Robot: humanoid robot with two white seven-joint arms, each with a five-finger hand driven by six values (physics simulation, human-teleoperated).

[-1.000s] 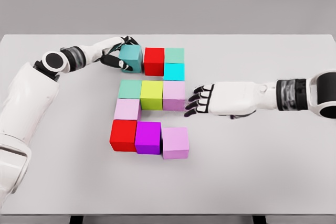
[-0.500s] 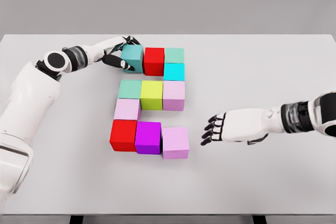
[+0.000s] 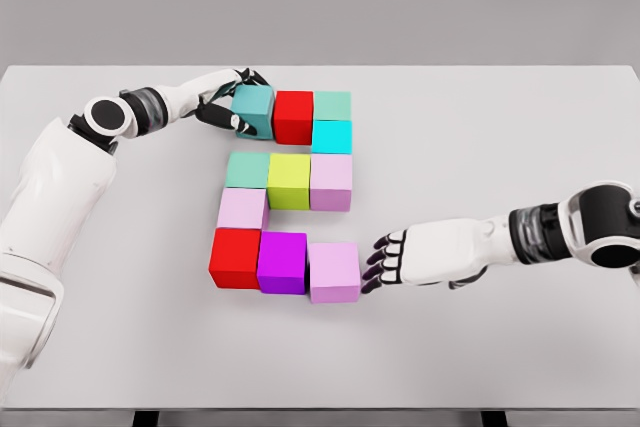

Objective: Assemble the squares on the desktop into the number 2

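the white table point(image 3: 480, 117) fills most of the frame, with a grey wall band across the top. next in size are the 2 white arms. the left arm enters from the lower left edge and reaches up to the upper middle, where the left hand point(image 3: 228, 105) has its dark fingers wrapped around the left side of the teal cube point(image 3: 254, 110), grasping it. the right arm comes in from the right edge, a little below the middle, and the right hand point(image 3: 400, 259) lies flat with fingers extended and relaxed, holding nothing; its fingertips point(image 3: 374, 265) touch or sit just beside the right face of the pink cube at the bottom right point(image 3: 333, 271).

the cubes sit left of centre, arranged in 3 rows joined by single cubes. top row: the teal cube, a red cube point(image 3: 294, 115) touching it, then a pale green cube point(image 3: 333, 105). just below the pale green one is a cyan cube point(image 3: 332, 135). middle row: a green cube point(image 3: 247, 169), a yellow-green cube point(image 3: 289, 180), and a pink cube point(image 3: 332, 181), side by side. below the green one is a pale pink cube point(image 3: 243, 208). bottom row: a second red cube point(image 3: 235, 256), a magenta cube point(image 3: 283, 261), and the bottom-right pink cube, which sits slightly lower than its neighbours.
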